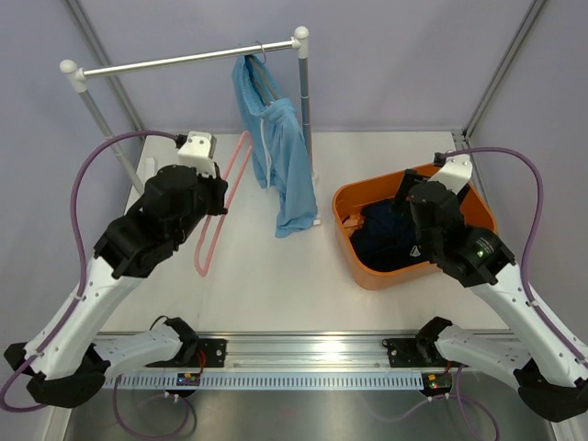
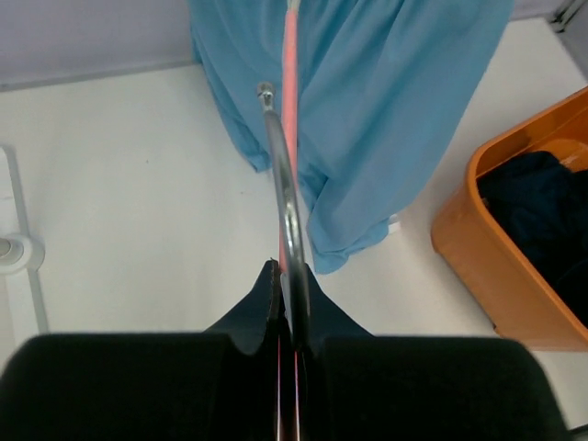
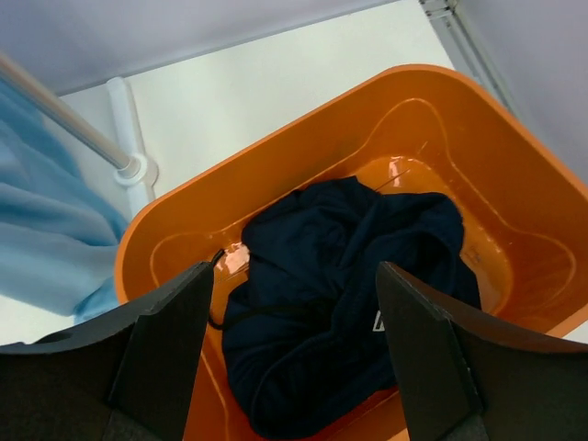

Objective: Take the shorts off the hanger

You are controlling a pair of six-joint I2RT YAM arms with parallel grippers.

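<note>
The light sky blue shorts (image 1: 285, 165) hang from a hanger hooked on the rack's rail (image 1: 184, 60); they also show in the left wrist view (image 2: 367, 110). The dark navy shorts (image 1: 386, 239) lie crumpled in the orange bin (image 1: 367, 271), seen close in the right wrist view (image 3: 340, 276). My left gripper (image 2: 287, 271) is shut on a bare pink hanger (image 1: 204, 250) with a metal hook (image 2: 280, 175), held left of the blue shorts. My right gripper (image 3: 294, 271) is open and empty high above the navy shorts.
The white rack has a right post (image 1: 303, 101) beside the bin and a left post with a base (image 2: 18, 248). The orange bin (image 3: 303, 138) stands at the right of the table. Grey walls close the back and sides.
</note>
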